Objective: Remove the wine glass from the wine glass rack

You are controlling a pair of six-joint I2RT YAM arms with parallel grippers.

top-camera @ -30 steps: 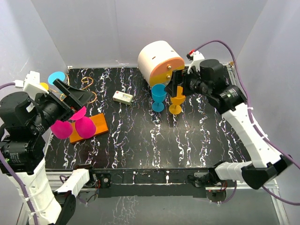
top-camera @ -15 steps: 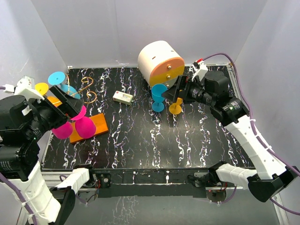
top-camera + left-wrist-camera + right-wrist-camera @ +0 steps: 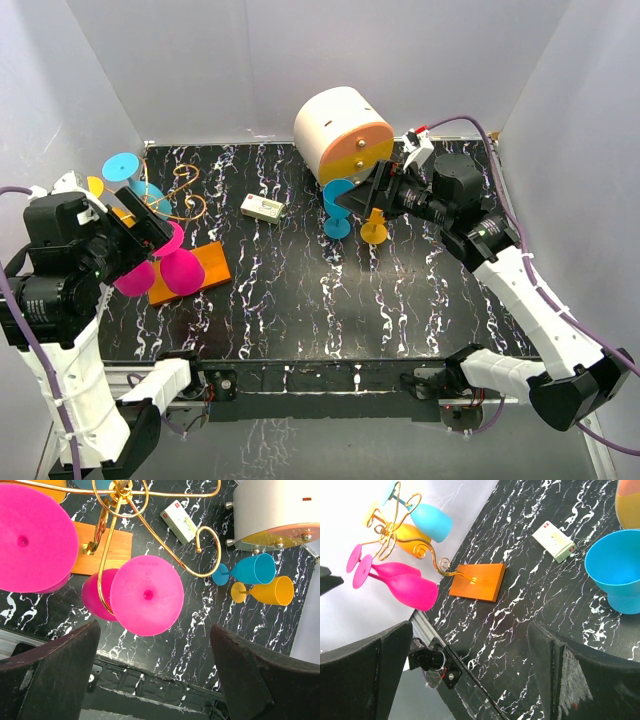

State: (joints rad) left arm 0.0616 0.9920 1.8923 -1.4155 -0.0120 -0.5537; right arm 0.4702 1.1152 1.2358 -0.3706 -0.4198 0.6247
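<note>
Your left gripper [image 3: 155,630] has closed in on the rack [image 3: 120,550]; it and the right gripper [image 3: 470,630] stand wide open, empty.

Left arm [image 3: 85,400], right arm [image 3: 540,300]: white moulded link shells, black cylindrical joint housings. Purple cable [image 3: 466,117] at each wrist. Gripper fingers [image 3: 55,675]: matte black, broad, wedge-shaped. White connector block [image 3: 418,148], red-tipped, on right wrist.

Bright, even, diffuse light in all 3 views; white enclosure walls [image 3: 250,60] read pale lavender. Soft short shadows on black white-veined tabletop [image 3: 330,300], faint sheen. Wrist views: left gripper fingers [image 3: 50,680] & right gripper fingers [image 3: 350,680] dark, blurred at bottom corners; bkgd sharp.
</note>
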